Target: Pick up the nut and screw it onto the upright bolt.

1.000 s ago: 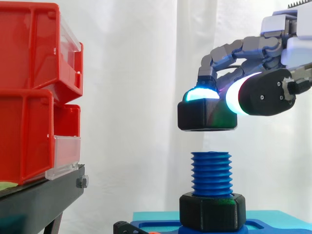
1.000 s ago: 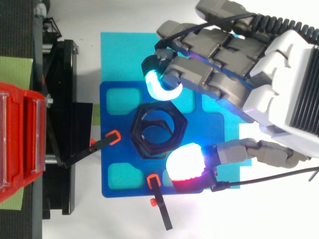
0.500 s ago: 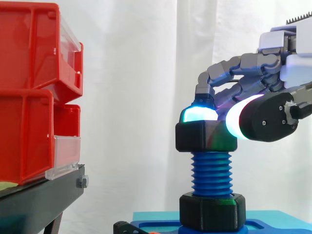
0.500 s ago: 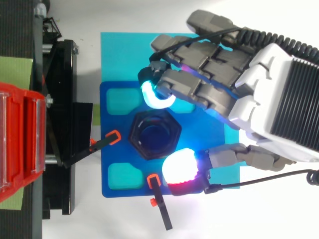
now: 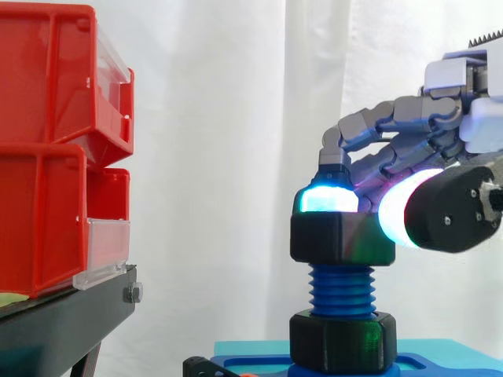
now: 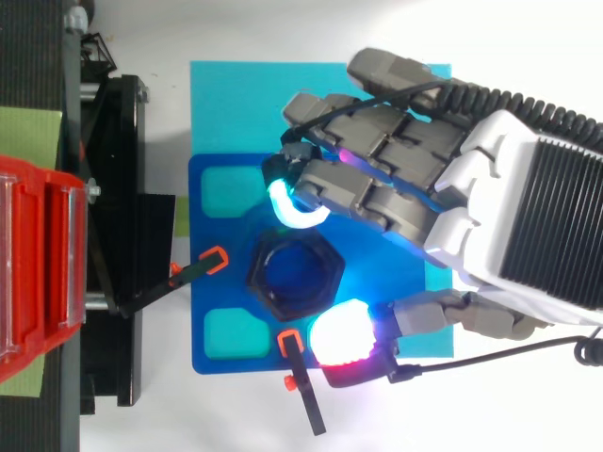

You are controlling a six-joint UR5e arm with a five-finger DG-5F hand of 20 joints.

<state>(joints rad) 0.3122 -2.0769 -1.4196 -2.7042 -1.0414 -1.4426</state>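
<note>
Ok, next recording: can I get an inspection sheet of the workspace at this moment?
Surface: blue plate lying on a cyan mat.
Job's things: black nut sits on the top of the upright blue bolt, with bare threads showing below it; a second black nut sits at the bolt's foot.
Clutter: two black clips with orange tips at the plate's edge.
Hand: hand pinches the upper nut between a cyan-glowing fingertip and the thumb.
Cables: black cables at the hand, one of them coiled.
Surroundings: red bins on a black stand, with a white curtain behind.
</note>
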